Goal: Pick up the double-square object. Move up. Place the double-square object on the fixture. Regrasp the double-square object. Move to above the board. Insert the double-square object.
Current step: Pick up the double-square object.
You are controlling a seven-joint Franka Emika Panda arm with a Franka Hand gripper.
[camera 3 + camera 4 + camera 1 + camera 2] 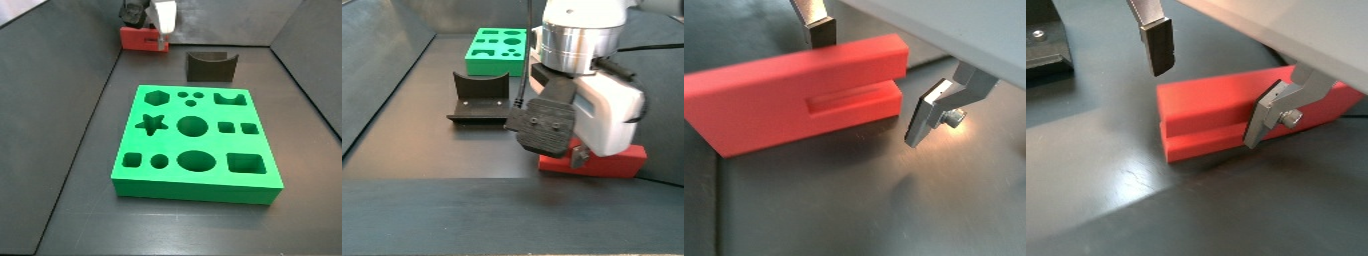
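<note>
One step in hand: picking up the double-square object [798, 100], I reckon.
Gripper: gripper [1211, 85] sits low over it, fingers [1157, 45] spread wide, nothing held.
Object: lying on the floor, well apart from the fixture [211, 66] and the board [194, 140].
Tip: centre both plates across the block before squeezing.
Views: wrist views show the gap; a side view hides most of the red block [603, 163] behind the gripper.

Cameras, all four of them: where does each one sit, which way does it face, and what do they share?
Wrist view: on the arm, looking down past the fingers at the red block.
Wrist view: on the arm, facing the block, the open gripper straddling it.
Side view: by the board's near end, looking across it to the fixture and gripper.
Side view: opposite end, gripper up close, board far.
All four show the block.
</note>
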